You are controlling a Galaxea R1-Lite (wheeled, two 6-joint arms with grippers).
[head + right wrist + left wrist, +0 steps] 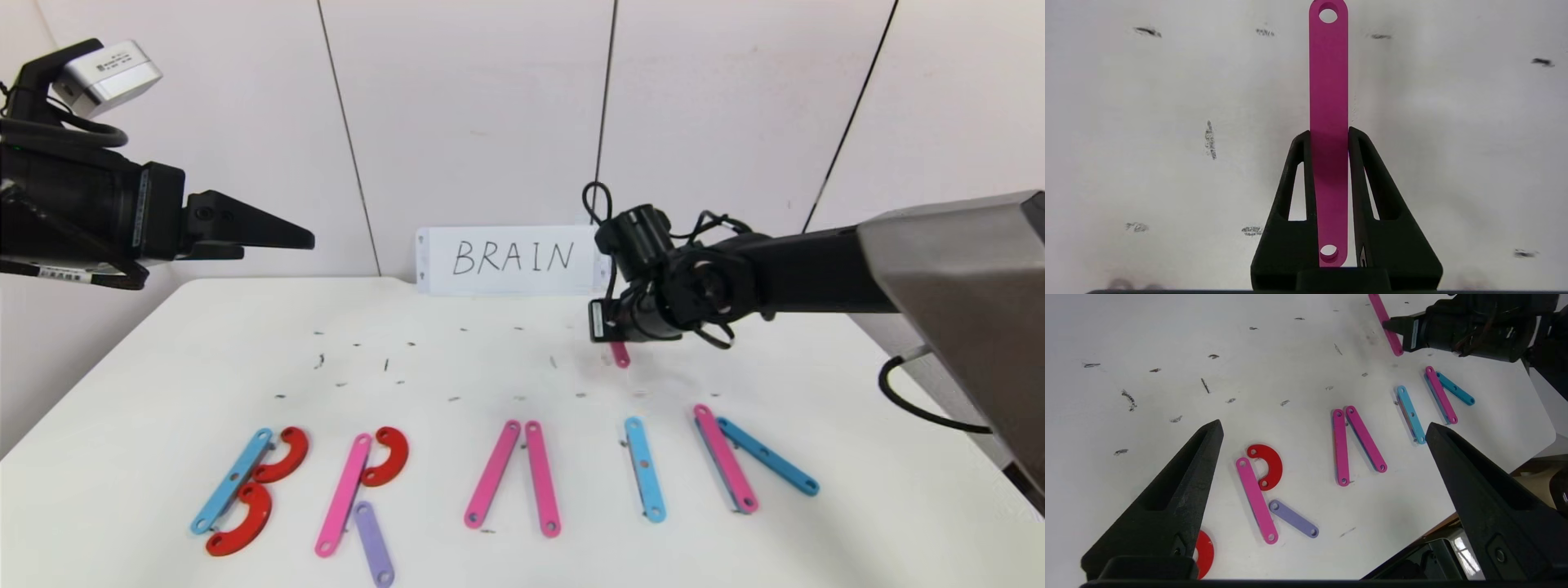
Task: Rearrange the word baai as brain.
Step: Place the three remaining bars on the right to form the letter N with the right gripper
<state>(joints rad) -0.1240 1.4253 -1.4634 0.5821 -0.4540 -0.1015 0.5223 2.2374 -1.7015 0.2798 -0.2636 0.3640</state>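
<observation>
The strip letters lie in a row along the table's front. A light-blue bar with two red curves forms a B. A pink bar, a red curve and a purple bar form an R. Two pink bars lean together, then come a light-blue bar and a pink bar beside a blue bar. My right gripper is shut on another pink bar, held above the table behind the row. My left gripper is open and empty, raised at the far left.
A white card with handwritten BRAIN stands against the wall at the back. Small dark marks dot the white table behind the letters. The table's right edge and a black cable lie under my right arm.
</observation>
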